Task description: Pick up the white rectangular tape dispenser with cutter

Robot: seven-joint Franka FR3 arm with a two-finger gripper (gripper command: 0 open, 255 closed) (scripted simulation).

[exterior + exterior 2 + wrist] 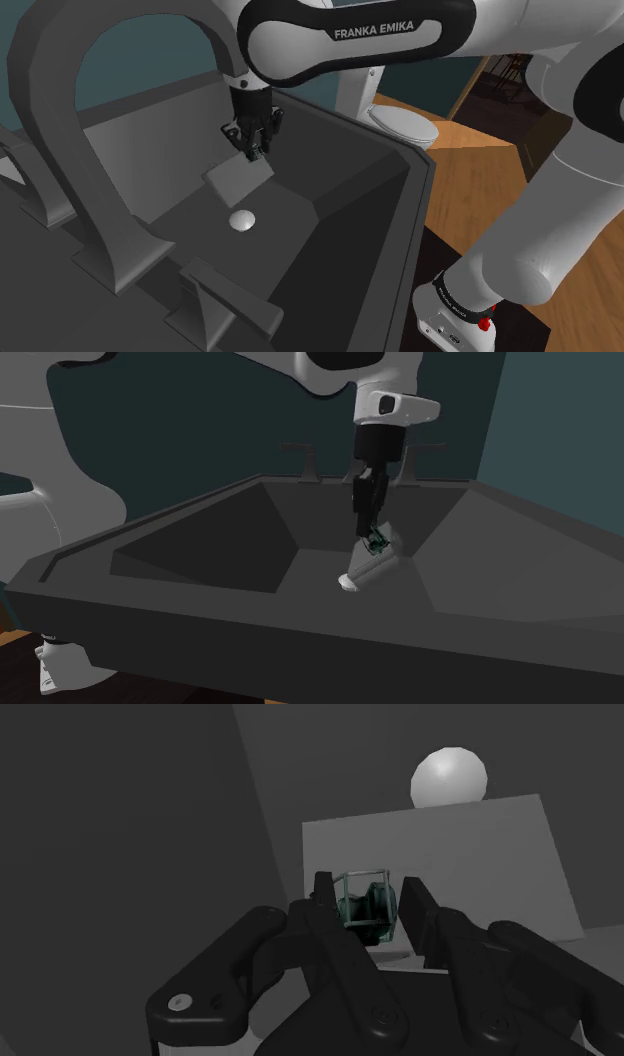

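Jaws narrowed to a small gap and closed on the teal, clear-framed cutter end of the pale grey-white rectangular tape dispenser [450, 864]. The two black fingers [322, 904] press that end from either side. The grasp sits at one end rather than across the flat body, probably because the body is too broad for the jaws to span. The dispenser accordingly hangs tilted inside the basin, gripped end uppermost. Its far edge is lowest, just beside the white domed drain plug [243, 220]; whether that edge touches the basin floor cannot be told. The pick-up is judged under way, with a lift clear of the basin not yet done. An end grip may let the body swing or slip as it rises.

Support: a dark grey angular sink [352, 200] with sloping walls and an arched grey faucet [55, 110] at its rim. Room: a teal wall [560, 432] behind the sink, with a white toilet [400, 122] and a brown wooden floor [470, 165] beyond it.
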